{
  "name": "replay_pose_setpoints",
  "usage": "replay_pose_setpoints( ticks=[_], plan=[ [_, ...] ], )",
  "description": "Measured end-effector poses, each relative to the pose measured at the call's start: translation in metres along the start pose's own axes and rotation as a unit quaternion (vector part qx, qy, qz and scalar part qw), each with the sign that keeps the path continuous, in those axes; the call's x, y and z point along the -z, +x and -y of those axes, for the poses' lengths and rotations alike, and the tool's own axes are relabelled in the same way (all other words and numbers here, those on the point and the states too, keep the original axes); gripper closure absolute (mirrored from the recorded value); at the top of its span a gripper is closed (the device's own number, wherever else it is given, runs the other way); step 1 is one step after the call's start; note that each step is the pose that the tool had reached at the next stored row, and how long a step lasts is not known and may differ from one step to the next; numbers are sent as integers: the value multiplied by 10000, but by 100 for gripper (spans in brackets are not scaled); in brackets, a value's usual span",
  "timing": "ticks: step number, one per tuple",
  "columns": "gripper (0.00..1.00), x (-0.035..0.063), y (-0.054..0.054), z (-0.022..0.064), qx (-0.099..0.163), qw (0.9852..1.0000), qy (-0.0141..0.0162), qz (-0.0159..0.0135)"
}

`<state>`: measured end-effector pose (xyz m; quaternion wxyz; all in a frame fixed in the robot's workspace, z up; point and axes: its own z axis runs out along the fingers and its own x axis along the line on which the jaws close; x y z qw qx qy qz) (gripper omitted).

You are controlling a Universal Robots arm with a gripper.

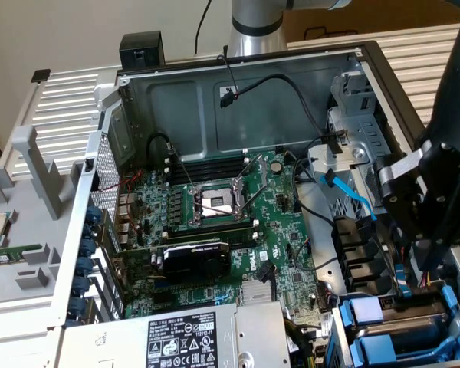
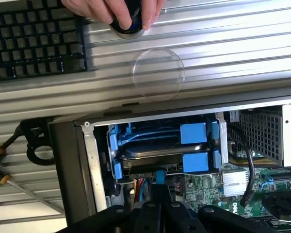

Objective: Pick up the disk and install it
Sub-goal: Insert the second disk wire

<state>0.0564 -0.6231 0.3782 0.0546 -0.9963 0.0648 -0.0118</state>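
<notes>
The clenched gripper [image 2: 157, 213], its fingertips cut off, hung over the disk [image 2: 153, 153], half hidden in its bay.

A: From my station, the gripper [image 2: 155, 213] runs off the wrist view's edge; fingertips hidden. The disk [image 2: 153, 151] sits under its blue frame, label unreadable.

B: Noted. A hand [image 2: 114, 12] is cut off at the edge, and the power-supply box [image 1: 192, 341] too, print too small to read.

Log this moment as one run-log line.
gripper: shut | over: drive bay | disk: in blue frame inside computer case | hand: on knob by keyboard
</notes>
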Motion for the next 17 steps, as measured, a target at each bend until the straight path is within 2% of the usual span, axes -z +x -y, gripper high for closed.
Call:
replay_pose_setpoints(
  ticks=[4, 17],
  plan=[
    [89, 5, 51, 8, -1, 10000, 1, 2],
    [89, 5, 63, 9, -1, 10000, 0, 2]
  ],
)
